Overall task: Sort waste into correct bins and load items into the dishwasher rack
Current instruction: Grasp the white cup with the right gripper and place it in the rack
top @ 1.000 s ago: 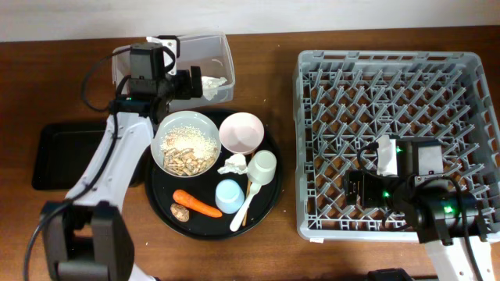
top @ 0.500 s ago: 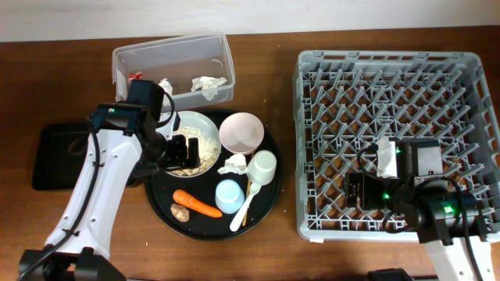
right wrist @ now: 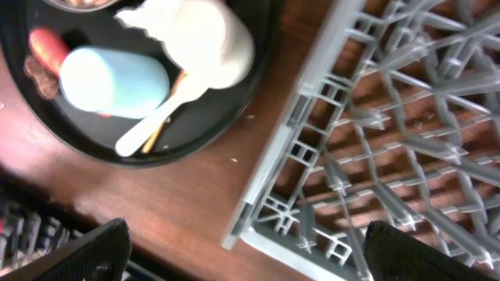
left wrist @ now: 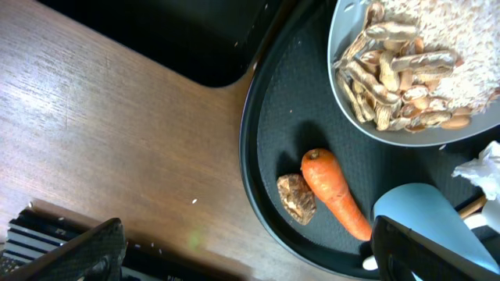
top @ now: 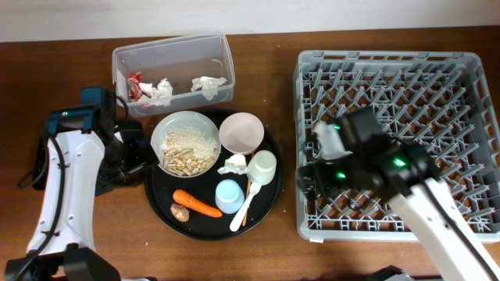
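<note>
Left gripper (top: 134, 154) hovered at the round tray's (top: 164, 199) left rim in the overhead view, just beside the bowl (top: 158, 131) of rice (top: 187, 139) and peanuts (top: 181, 162). Over on the other side, the right gripper (top: 306, 178) hung above the rack's (top: 391, 62) left edge, facing the tray. Up top the tub (top: 226, 56) already held tissues (top: 207, 83) and the wrapper (top: 135, 80), while one tissue (top: 233, 163) lay between the pink bowl (top: 241, 131) and white cup (top: 262, 167). On the left wrist view the fingers were spread wide with nothing between them. The carrot (left wrist: 336, 195) and lump (left wrist: 297, 199) lay side by side just ahead, with the black bin (left wrist: 180, 39) just past the tray rim, so it looked lined up for food waste. On the right wrist view the jaws were wide apart too, and empty. The blue cup (right wrist: 113, 82) lay beside the spoon (right wrist: 152, 125), with the rack corner close by, which I judged a short carry.
</note>
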You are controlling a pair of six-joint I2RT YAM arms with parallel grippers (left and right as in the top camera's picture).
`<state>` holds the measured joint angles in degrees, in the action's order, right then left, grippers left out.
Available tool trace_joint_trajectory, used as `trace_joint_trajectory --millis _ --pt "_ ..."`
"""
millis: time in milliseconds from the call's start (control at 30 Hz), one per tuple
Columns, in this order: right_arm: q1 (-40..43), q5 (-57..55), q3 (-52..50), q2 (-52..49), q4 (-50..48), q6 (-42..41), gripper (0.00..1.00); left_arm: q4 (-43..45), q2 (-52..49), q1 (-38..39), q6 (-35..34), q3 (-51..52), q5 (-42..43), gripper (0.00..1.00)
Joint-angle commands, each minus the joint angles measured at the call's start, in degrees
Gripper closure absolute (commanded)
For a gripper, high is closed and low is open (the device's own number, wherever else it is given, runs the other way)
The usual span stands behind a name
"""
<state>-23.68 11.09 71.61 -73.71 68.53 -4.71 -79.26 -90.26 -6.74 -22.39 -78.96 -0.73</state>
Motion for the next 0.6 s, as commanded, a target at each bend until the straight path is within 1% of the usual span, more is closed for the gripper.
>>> trace_joint_trajectory --millis 0,33,67,133,333,400,500,533,567 --pt "-6.9 -3.2 5.6 -9.4 -2.8 -0.3 0.01 -0.1 0.3 -0.2 -1.1 0.0 -0.8 0.0" --pt "-7.8 -3.2 5.7 -11.4 -5.0 -1.2 0.01 -0.1 0.3 -0.2 -1.1 0.0 -0.8 0.0" --pt "-8.2 -3.0 5.7 -13.8 -8.2 -3.9 0.01 -0.1 0.3 -0.2 -1.1 0.0 -0.8 0.0" --pt "-8.2 -1.8 5.7 -18.1 -13.3 -4.4 0.0 -0.1 0.3 -0.2 -1.1 0.0 -0.8 0.0" --pt "-8.6 -1.4 5.7 -27.8 -18.9 -4.9 0.02 -0.1 0.3 -0.2 -1.1 0.0 -0.8 0.0" --pt "-8.6 -1.3 5.7 -29.9 -20.0 -4.9 0.02 0.1 0.3 -0.2 -1.1 0.0 -0.8 0.0" --pt "-9.9 -1.2 5.6 -31.7 -21.1 -4.8 0.05 0.1 0.3 -0.2 -1.2 0.0 -0.8 0.0" --pt "-10.8 -1.2 5.6 -32.2 -21.6 -4.8 0.07 0.1 0.3 -0.2 -1.2 0.0 -0.8 0.0" --pt "-11.6 -1.5 5.6 -32.4 -22.2 -4.9 0.19 0.1 0.3 -0.2 -1.1 0.0 -0.8 0.0"
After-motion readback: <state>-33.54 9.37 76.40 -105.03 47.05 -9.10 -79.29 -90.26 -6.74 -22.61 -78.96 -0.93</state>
